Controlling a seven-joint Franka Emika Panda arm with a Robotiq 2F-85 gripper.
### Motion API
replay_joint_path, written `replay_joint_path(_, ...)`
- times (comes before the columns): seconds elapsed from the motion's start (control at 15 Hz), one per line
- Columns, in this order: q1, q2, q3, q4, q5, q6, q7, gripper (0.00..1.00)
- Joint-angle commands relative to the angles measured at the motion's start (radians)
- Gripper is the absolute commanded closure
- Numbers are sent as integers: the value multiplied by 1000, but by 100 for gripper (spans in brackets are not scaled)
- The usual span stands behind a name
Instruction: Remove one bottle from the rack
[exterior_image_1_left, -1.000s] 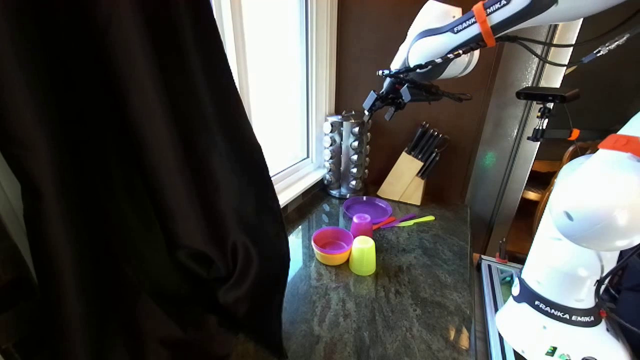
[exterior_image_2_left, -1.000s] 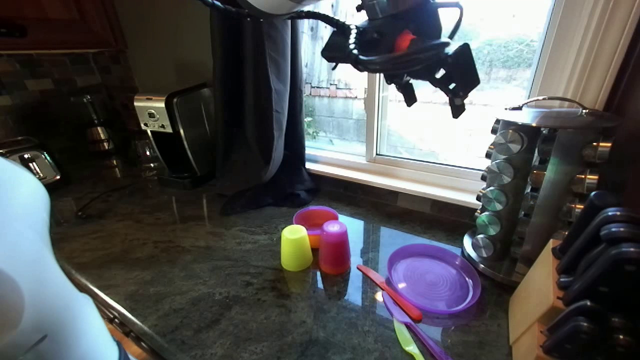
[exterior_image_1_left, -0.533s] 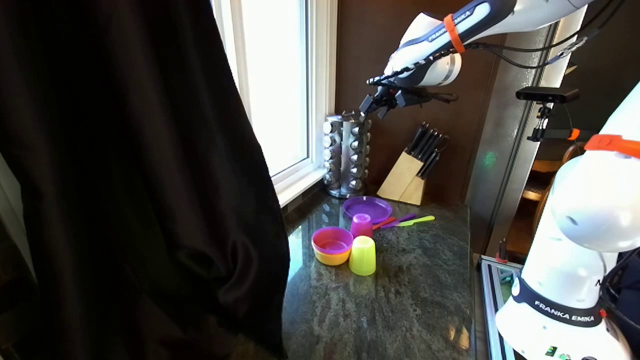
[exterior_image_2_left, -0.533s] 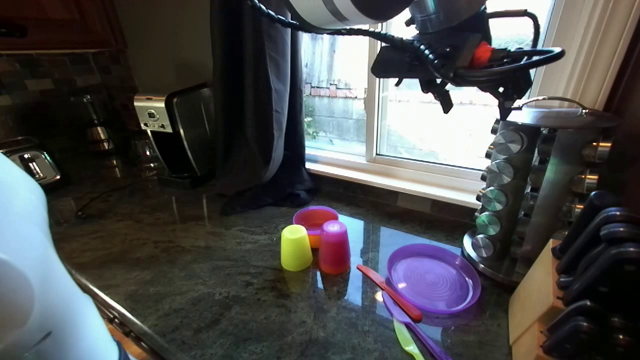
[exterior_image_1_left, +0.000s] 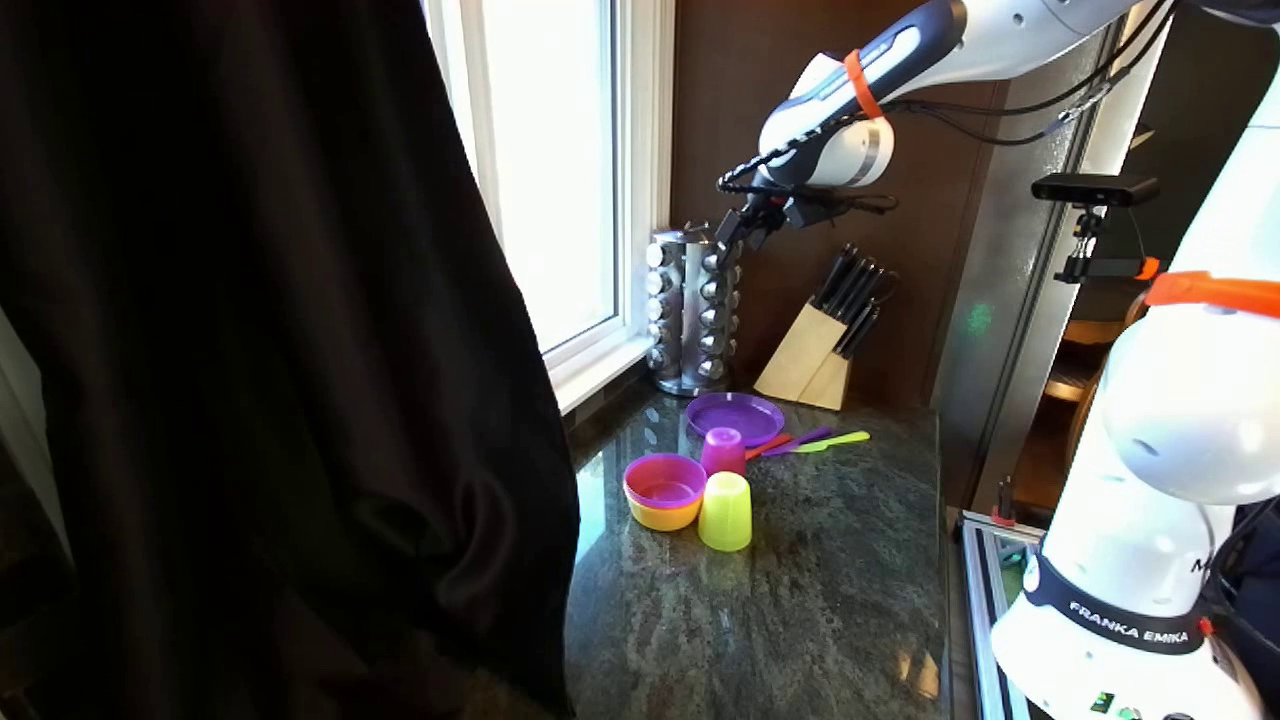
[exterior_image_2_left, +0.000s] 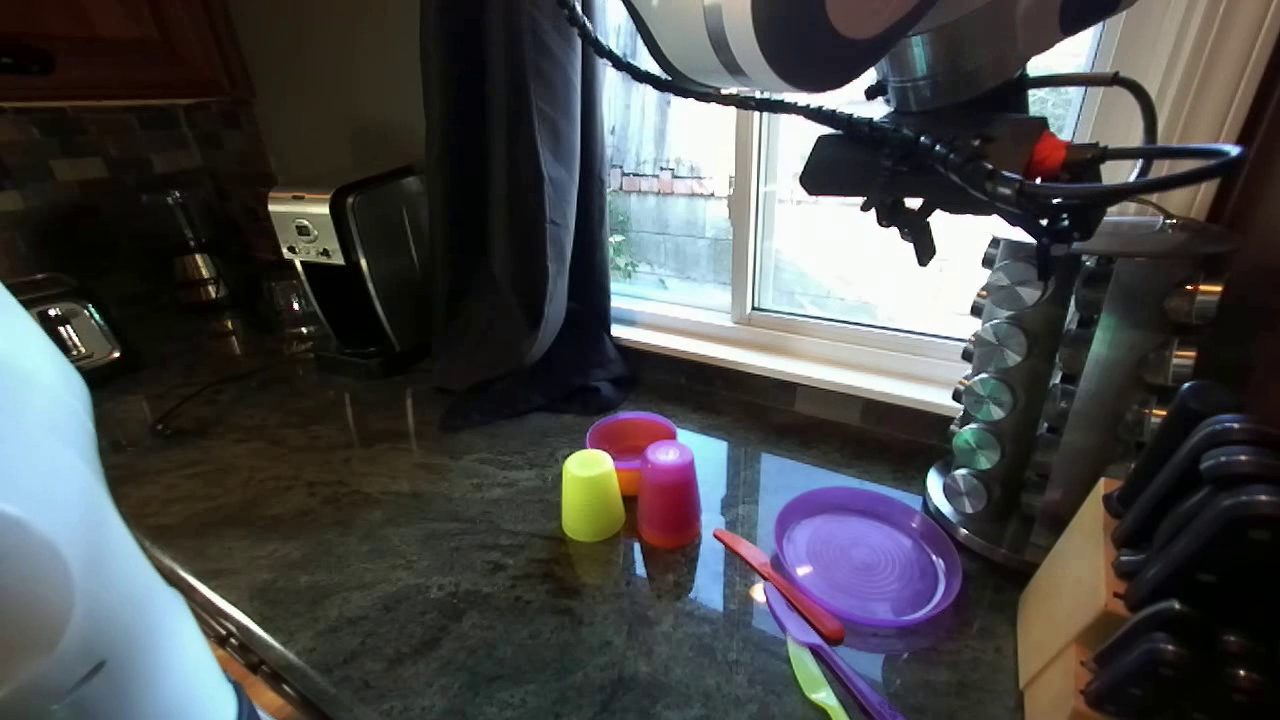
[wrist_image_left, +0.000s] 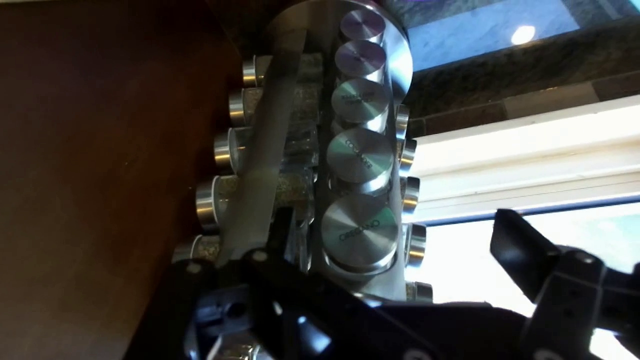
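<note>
The rack (exterior_image_1_left: 690, 330) is a tall silvery tower at the back by the window; it also shows in an exterior view (exterior_image_2_left: 1105, 390) and in the wrist view (wrist_image_left: 260, 195). Its jars lie with silvery caps facing outward. The top bottle of one column, its cap marked OREGANO (wrist_image_left: 360, 232), sits in its slot. My gripper (wrist_image_left: 397, 232) is open and empty, its fingers wide apart. That cap shows between them, closer to the left finger. In both exterior views the gripper (exterior_image_1_left: 742, 243) (exterior_image_2_left: 985, 255) is beside the rack's upper part. Whether a finger touches the rack, I cannot tell.
A knife block (exterior_image_1_left: 800, 350) stands right beside the rack. A purple plate (exterior_image_2_left: 868, 555) lies in front, with plastic knives (exterior_image_2_left: 780, 585) near it. A yellow-green cup (exterior_image_2_left: 592, 495), a pink cup (exterior_image_2_left: 670, 495) and stacked bowls (exterior_image_1_left: 665, 490) stand on the counter. The window (exterior_image_1_left: 555, 170) is behind.
My gripper has come across and down to the rack's upper part, from the left and higher in an exterior view. It stays open. The rack and bottles have not moved.
</note>
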Motion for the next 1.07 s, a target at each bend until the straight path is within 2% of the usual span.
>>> replay_joint_path(0.0, -1, 11, 4, 6, 35, -1, -30, 0)
replay_joint_path(0.53, 5, 78, -2, 44, 77, 33, -68, 0)
replay_joint_path(0.87, 17, 132, -21, 67, 111, 115, -104, 1)
replay_joint_path(0.93, 17, 142, -20, 72, 116, 120, -108, 16)
replay_joint_path(1.0, 16, 149, -18, 75, 120, 114, -113, 21)
